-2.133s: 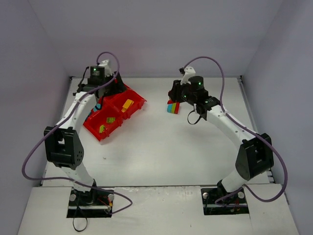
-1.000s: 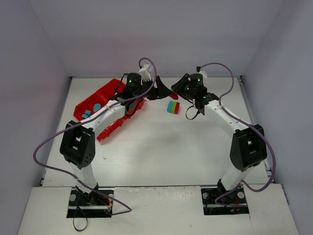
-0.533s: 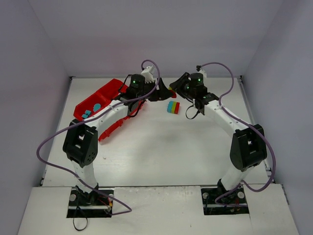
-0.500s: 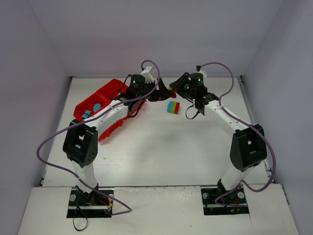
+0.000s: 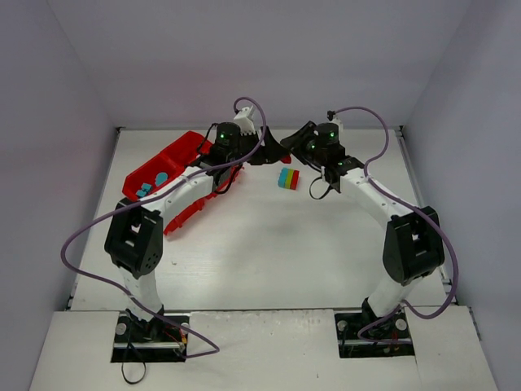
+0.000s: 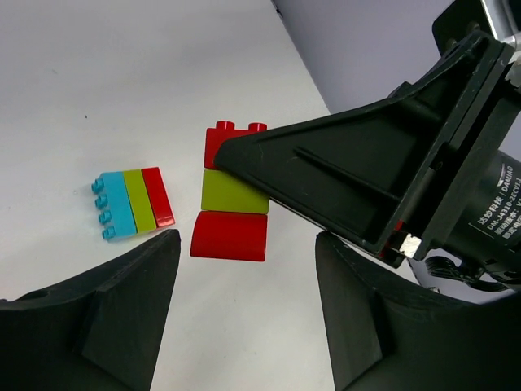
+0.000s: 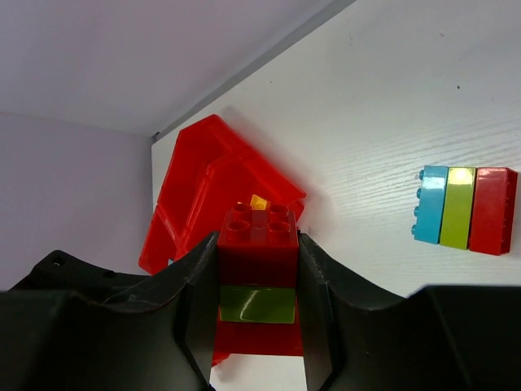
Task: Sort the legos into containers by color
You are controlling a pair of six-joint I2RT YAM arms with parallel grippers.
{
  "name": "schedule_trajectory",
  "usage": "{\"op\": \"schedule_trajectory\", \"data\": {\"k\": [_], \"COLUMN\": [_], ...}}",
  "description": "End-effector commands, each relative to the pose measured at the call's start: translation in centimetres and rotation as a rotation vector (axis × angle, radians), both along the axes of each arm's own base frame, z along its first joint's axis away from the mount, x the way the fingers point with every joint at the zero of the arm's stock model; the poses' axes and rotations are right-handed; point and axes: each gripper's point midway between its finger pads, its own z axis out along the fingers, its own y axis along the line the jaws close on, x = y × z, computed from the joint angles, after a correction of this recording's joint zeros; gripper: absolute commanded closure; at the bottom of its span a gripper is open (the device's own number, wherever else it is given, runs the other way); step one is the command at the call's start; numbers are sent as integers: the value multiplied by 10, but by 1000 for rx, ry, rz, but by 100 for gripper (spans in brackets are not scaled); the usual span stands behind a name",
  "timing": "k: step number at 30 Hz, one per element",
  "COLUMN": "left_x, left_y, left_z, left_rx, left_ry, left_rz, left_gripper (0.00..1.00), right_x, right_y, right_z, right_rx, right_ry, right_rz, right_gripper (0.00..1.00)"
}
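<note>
1. Two seconds ago the left arm was over the tray (image 5: 181, 145). It has since swung to the upper centre of the top view and meets the right gripper (image 7: 259, 252) there. Nothing visibly shifts in the last half-second.
2. Left gripper (image 6: 244, 244): spread, with a finger on each side of the held stack (image 6: 234, 191) and neither touching it.
3. Right gripper: pinching the held stack (red, green, red) by its upper, studded red brick.
4. Loose stack (image 5: 287, 178) (teal, green, red): lies on the table (image 5: 269, 252) just below both grippers.
5. Tray: upper left, partly hidden by the left arm, with teal bricks (image 5: 161, 177) inside.
6. Reading: a two-handed pull-apart appears to be set up. The left jaws would have to close on the lower bricks. Neither stack is sorted yet.
</note>
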Motion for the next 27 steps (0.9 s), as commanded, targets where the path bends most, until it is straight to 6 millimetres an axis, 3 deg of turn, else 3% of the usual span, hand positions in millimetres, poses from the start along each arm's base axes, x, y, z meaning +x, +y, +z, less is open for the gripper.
{"op": "schedule_trajectory", "data": {"k": [1,14,16,18,21,27], "left_x": [7,7,7,7,6,0], "left_y": [-7,-8,-8,-8,-9,-8], "left_z": [44,27,24,24,24,23], "left_rx": [-78,3,10,9,8,5], "left_ry": [-145,-166,-166,-167,-171,-172], "left_rz": [8,28,33,33,29,14], "left_gripper": [39,48,53,70,85,94], "right_x": [1,-3,-3,-3,-4,-3], "right_y": [2,7,8,8,9,7], "right_z": [51,52,53,54,52,51], "right_rx": [104,162,169,171,177,180], "right_ry": [-122,-112,-113,-114,-111,-110], "right_rz": [-2,13,13,14,13,4], "right_gripper": [100,100,100,100,100,100]}}
